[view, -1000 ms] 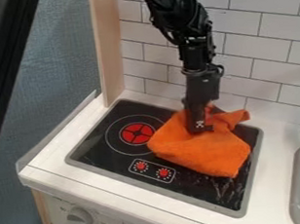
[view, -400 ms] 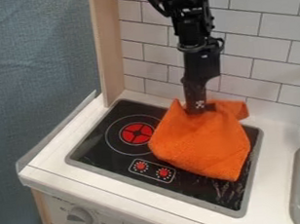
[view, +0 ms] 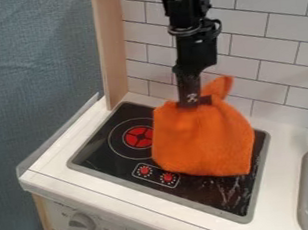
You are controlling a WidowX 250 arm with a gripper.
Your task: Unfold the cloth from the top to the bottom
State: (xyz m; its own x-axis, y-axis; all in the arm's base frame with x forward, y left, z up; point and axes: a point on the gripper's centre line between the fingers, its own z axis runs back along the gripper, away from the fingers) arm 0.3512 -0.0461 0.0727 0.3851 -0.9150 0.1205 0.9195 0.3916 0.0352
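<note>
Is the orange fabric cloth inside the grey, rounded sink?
No, the orange cloth, its top held by the black two-finger tool, is over the flat black stovetop.

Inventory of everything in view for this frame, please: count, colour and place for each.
cloth: 1, orange, bunched at its top in the gripper, over the stovetop's right part
stovetop: 1, black, grey rim, set in the counter
burner: 1, red, left of the cloth
small dials: 2, red, front of the stovetop
counter: 1, white, around the stovetop
sink: 1, grey, right edge
large dial: 1, grey, cabinet front
wall tiles: many, white, behind
post: 1, light wood, back left
backdrop: 1, blue-grey, left
arm: 1, black, from the top edge
gripper: 1, black, at the cloth's top
</note>
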